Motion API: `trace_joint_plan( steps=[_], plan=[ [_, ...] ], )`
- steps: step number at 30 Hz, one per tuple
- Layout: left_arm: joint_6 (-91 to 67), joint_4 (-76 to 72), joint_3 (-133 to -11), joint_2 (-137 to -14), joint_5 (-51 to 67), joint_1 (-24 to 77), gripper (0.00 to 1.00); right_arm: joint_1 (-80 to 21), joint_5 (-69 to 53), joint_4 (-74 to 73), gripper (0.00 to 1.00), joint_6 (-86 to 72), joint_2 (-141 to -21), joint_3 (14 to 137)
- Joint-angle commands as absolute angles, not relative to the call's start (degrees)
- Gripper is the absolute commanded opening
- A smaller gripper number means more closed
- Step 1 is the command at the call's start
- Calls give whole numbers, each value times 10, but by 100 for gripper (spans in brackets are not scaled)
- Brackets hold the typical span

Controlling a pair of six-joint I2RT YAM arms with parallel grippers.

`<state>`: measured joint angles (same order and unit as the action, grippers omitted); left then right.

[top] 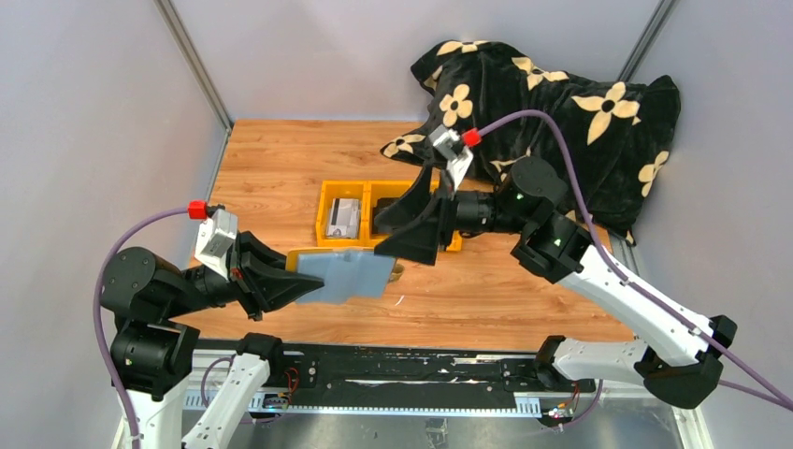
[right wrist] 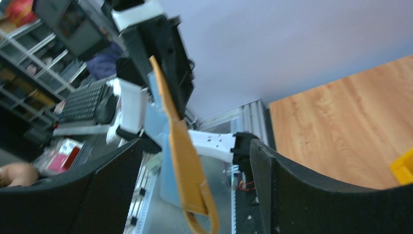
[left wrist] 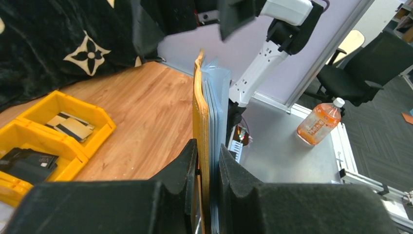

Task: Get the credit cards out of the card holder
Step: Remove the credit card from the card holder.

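The only writing I can find is the label on a bottle (left wrist: 316,124) of orange drink at the right of the left wrist view, and it is too small to read.

The left hand (top: 297,281) is clenched on the card holder (top: 351,273), which it holds in the air above the near edge of the wooden counter (top: 281,168), at lower centre of the top view. Its padded black fingers (left wrist: 187,165) pinch the holder edge-on. The outer face is mustard-yellow and the inner leaves are smooth grey-blue, fanned slightly apart.

The right hand (top: 397,234) is spread wide at the holder's right end. In its own view the holder hangs between its fingers (right wrist: 117,185), and neither finger clearly touches it.

Behind, a yellow plastic tray (top: 324,201) sits mid-counter. Flat pale credit cards (top: 344,217), one with a black stripe, lie in its left compartment in the top view. I cannot tell whether any cards sit inside the holder. A black plush cloth (top: 561,112) with cream flowers fills the upper right.
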<state>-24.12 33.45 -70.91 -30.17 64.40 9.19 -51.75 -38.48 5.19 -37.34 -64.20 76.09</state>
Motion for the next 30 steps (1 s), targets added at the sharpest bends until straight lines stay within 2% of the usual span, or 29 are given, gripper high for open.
trace_joint_plan(
  steps=[1,5,8,11,16,17,18,19,22,23,26,30],
  plan=[
    [-211,346,-710,-301,648,93,0,-577,-428,34,84,-321,-643,749],
    [-204,355,-713,-305,645,93,0,-611,-417,4,84,-294,-651,755],
    [-182,378,-724,-310,640,93,0,-630,-402,-6,72,-282,-648,747],
    [-177,380,-728,-311,638,93,0,-644,-361,-30,50,-269,-645,743],
    [-177,380,-728,-313,634,93,0,-656,-295,-51,6,-260,-649,752],
    [-180,381,-728,-313,632,93,1,-657,-278,-54,1,-261,-648,754],
    [-182,380,-729,-313,631,93,7,-657,-258,-56,0,-261,-646,754],
    [-186,379,-729,-312,635,93,17,-657,-242,-55,0,-262,-642,752],
    [-211,363,-724,-310,659,93,56,-656,-217,-46,0,-262,-628,744],
    [-212,366,-724,-310,666,93,63,-656,-213,-46,0,-260,-623,742],
    [-191,396,-731,-309,673,93,65,-654,-210,-47,0,-255,-614,738],
    [-160,432,-743,-313,671,93,55,-653,-225,-47,0,-254,-607,737]
  ],
)
